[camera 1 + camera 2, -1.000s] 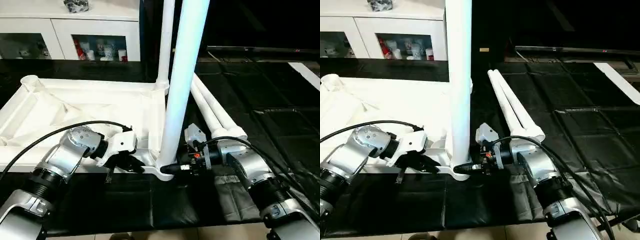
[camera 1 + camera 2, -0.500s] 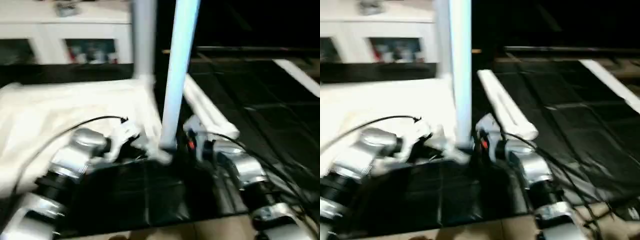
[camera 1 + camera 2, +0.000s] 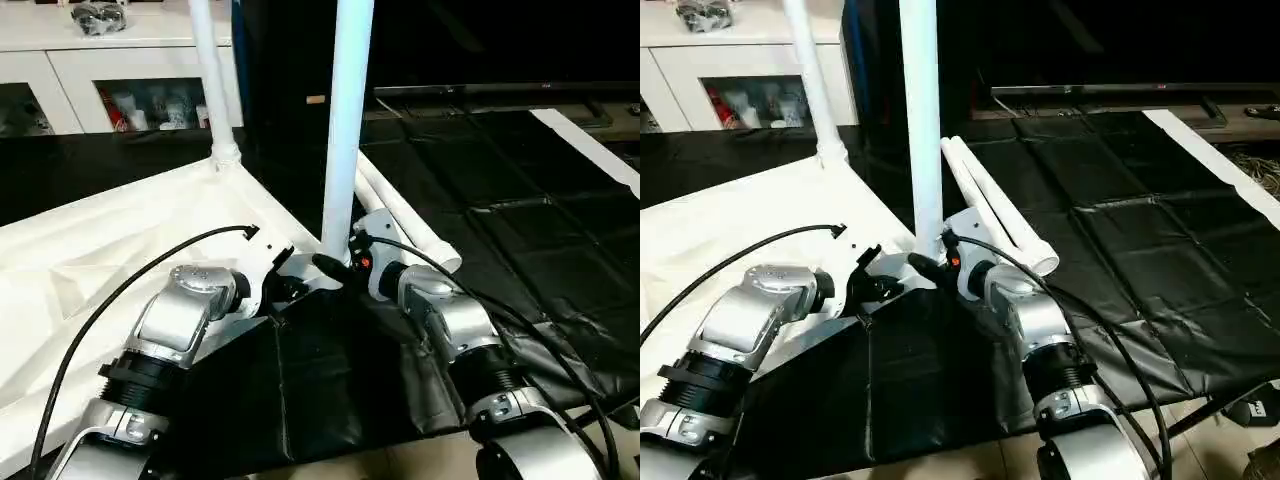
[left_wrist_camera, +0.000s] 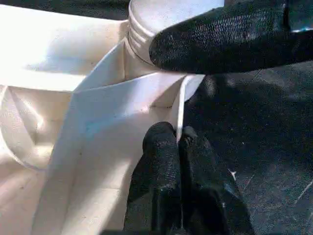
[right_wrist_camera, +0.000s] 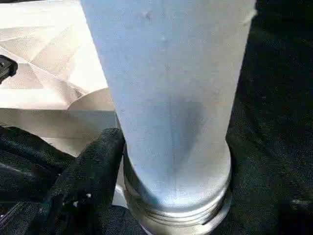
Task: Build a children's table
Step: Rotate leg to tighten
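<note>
Lying upside down on the black mat (image 3: 520, 250), the white tabletop (image 3: 110, 250) showed its ribbed underside, and it took up the left part of the scene. Behind it stood a white cabinet (image 3: 120, 70) with glass doors. Two legs rose upright from the top's corner sockets: a far leg (image 3: 212, 80) at the rear corner and a near leg (image 3: 345, 120) at the front corner, straight ahead of the robot. Two spare legs (image 3: 990, 205) lay side by side on the mat just to the right of that near leg, running away from the robot. The right gripper (image 3: 335, 267) was at the foot of the near leg; in its wrist view one black finger (image 5: 93, 171) pressed against the leg's base by the threaded collar, so the jaws stood wide around the tube, though the second finger was hidden and a firm clasp could not be confirmed. The left gripper (image 4: 177, 142) was closed tight on the thin rim of the tabletop beside the same socket, its fingers (image 4: 161, 166) pinching the plastic edge between them.
</note>
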Tool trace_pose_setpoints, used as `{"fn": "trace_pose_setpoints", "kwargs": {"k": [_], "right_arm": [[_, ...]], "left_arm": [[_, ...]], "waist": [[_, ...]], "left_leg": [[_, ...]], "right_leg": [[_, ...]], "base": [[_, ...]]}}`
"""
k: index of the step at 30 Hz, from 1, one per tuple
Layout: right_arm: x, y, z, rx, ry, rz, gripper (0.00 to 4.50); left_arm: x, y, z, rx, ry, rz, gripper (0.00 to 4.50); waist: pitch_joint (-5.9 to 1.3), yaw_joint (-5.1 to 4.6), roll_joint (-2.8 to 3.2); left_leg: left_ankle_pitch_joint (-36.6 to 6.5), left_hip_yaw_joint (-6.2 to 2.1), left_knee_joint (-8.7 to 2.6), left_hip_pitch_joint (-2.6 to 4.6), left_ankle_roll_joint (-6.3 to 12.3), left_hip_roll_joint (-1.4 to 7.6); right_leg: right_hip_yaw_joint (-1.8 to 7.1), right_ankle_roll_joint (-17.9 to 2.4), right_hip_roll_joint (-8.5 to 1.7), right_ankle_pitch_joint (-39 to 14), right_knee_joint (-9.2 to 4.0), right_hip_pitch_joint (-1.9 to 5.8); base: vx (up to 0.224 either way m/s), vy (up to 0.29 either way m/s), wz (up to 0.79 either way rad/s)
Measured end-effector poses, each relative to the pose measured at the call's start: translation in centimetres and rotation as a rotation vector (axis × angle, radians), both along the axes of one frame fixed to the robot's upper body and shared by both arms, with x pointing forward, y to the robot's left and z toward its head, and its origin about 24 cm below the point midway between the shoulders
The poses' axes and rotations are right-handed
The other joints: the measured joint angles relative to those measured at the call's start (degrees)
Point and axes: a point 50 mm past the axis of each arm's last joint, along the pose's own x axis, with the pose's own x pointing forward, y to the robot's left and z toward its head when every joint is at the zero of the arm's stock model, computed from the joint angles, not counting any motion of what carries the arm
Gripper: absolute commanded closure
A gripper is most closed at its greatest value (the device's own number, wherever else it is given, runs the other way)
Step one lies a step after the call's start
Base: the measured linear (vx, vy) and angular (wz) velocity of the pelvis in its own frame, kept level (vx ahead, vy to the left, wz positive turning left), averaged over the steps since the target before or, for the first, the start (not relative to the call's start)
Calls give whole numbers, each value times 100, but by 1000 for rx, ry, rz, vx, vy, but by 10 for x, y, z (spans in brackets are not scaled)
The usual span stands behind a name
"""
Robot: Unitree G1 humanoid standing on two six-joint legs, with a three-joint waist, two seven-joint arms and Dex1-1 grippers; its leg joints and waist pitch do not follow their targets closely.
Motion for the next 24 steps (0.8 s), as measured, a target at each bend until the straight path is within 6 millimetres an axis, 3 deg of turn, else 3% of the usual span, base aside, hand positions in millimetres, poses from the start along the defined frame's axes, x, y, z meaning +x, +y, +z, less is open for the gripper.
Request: {"fn": "trace_pose_setpoints", "kwargs": {"k": [8, 11, 20, 24], "right_arm": [[-11, -14, -1, 37, -13, 130, 24], [-19, -30, -3, 27, -17, 219, 4], [-34, -54, 4, 5, -17, 464, 4], [-38, -52, 4, -9, -18, 550, 4]], "left_arm": [[-2, 11, 3, 35, -27, -132, 450], [-4, 20, 4, 45, -36, -222, 450], [-13, 39, 8, 72, -13, -479, 450], [-14, 38, 7, 79, -5, -582, 450]], "waist": [[8, 44, 13], [9, 123, 15], [19, 353, 32], [18, 379, 34]], "left_leg": [[0, -2, -5, -15, 0, 0], [0, -6, 0, -29, 0, 2], [1, -2, 10, -45, 2, 4], [1, -1, 11, -45, 2, 4]], "right_leg": [[-3, -2, 0, 1, -3, -9], [-9, -1, 0, 1, -3, -12], [-5, 0, -2, 0, -3, -7], [-4, 0, -4, 0, -1, -4]], "base": [[0, 0, 0], [0, 0, 0], [0, 0, 0], [0, 0, 0]]}}
